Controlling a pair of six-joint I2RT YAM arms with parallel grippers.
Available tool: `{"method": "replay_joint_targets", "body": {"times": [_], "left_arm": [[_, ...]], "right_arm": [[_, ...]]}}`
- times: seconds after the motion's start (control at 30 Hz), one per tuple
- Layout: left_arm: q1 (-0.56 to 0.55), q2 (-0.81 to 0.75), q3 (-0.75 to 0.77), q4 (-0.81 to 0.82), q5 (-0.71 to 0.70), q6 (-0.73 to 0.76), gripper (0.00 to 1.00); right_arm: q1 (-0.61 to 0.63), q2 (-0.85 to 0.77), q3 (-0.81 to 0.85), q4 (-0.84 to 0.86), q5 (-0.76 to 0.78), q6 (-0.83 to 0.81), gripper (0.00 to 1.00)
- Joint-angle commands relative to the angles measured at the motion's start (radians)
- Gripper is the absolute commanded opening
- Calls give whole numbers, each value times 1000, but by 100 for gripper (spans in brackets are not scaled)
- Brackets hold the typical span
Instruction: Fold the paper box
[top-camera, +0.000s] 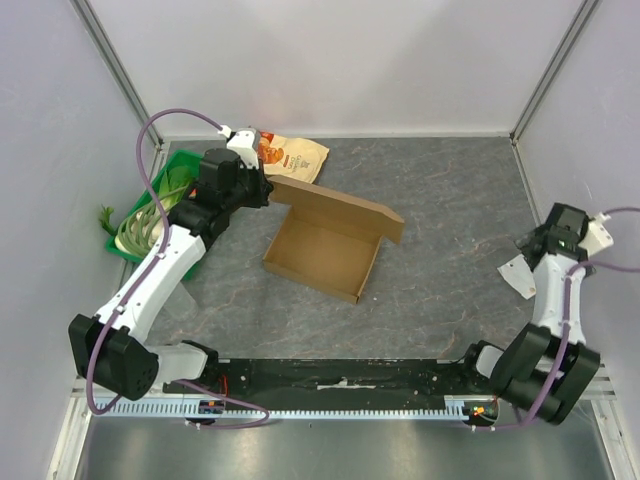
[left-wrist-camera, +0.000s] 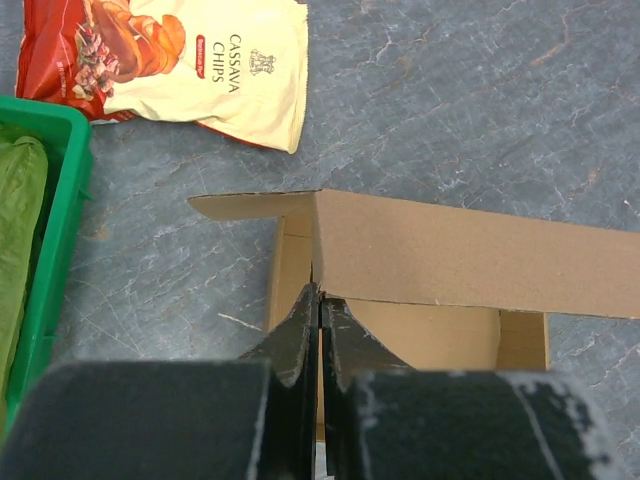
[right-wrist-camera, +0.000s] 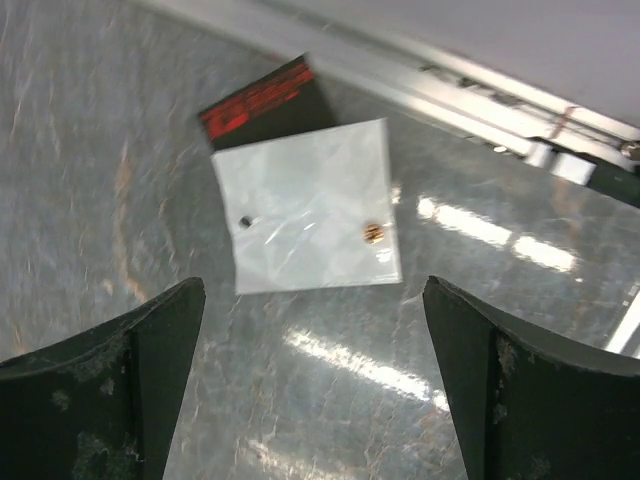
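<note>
The paper box, plain brown cardboard, lies open as a shallow tray in the middle of the table. Its long lid flap stands raised along the far side. My left gripper is shut, and its tips press at the left end of that flap, where a small tab juts out. Nothing shows between the fingers. My right gripper is far off at the table's right edge. There it stands wide open and empty above a small white plastic packet.
A cream-and-red cassava chips bag lies just behind the box. A green bin with leafy greens sits at the left wall. The white packet lies by the right wall. Grey walls and metal rails enclose the table.
</note>
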Motion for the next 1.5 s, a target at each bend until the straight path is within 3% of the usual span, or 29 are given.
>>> {"method": "replay_joint_targets", "body": {"times": [0.0,0.07,0.1,0.13,0.37,0.6,0.7,0.8,0.87,0.9,0.93,1.03,1.07,1.2,1.43,1.47], "left_arm": [[-1,15,45,-23,42,-63,2],[-1,26,62,-30,56,-78,2],[-1,29,64,-32,62,-79,2],[-1,32,64,-31,62,-81,2],[-1,20,54,-27,53,-73,2],[-1,15,45,-27,79,-72,2],[-1,9,38,-27,67,-70,2],[-1,6,34,-29,59,-69,2],[-1,9,34,-26,58,-72,2],[-1,11,34,-26,58,-70,2],[-1,12,33,-26,56,-70,2],[-1,18,33,-27,56,-70,2],[-1,18,33,-26,53,-70,2],[-1,21,36,-27,38,-69,2],[-1,37,48,-31,43,-81,2],[-1,37,48,-32,39,-81,2]], "right_arm": [[-131,-95,-93,139,-41,61,98],[-185,-76,-130,219,-170,23,98],[-221,-84,-197,260,-330,21,98],[-272,-105,-244,370,-375,25,98],[-315,-95,-472,613,-461,70,96],[-381,-47,-652,972,-620,154,85],[-407,-10,-690,1087,-656,199,71],[-409,19,-687,1135,-666,188,49],[-407,46,-671,1147,-662,165,23],[-407,71,-657,1134,-660,147,3],[-404,82,-626,1132,-671,130,0],[-274,70,-472,964,-659,-9,0],[-157,39,-438,900,-609,-65,0],[71,-137,-280,623,-486,-154,0],[353,-224,97,517,-714,-189,0],[443,-228,131,537,-740,-191,0]]}}
